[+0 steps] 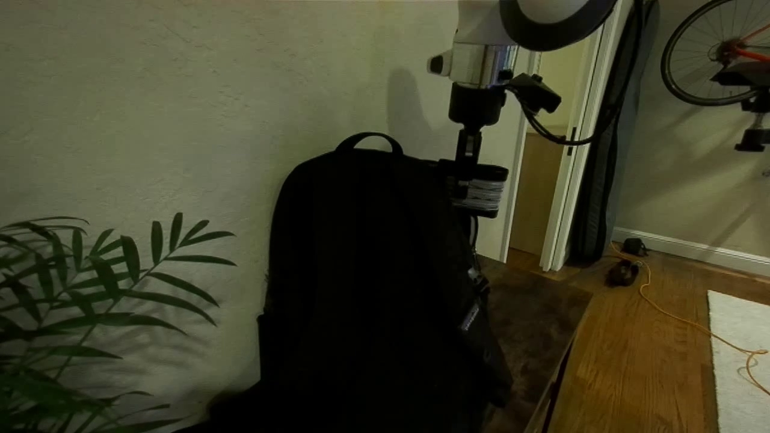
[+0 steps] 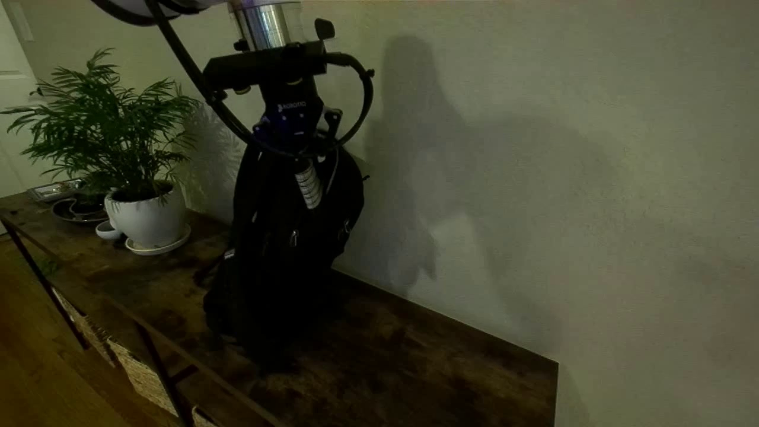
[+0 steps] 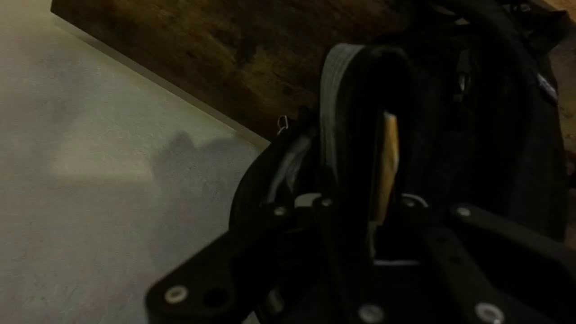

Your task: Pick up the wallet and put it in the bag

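Wallet [image 1: 486, 195] in tool [image 3: 369, 204], near bag's [image 1: 367, 276] edge

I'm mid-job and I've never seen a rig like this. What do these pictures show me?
The machine is a robot arm, and its end effector grips a wallet with a pale, ribbed edge. Two pictures come from cameras standing outside the robot; the close one comes from a camera on its wrist, looking past the end effector. A black backpack stands on a dark wooden table, with a plant in a white pot nearby. The wallet is held up beside the backpack's upper part; its opening is too dark to make out.
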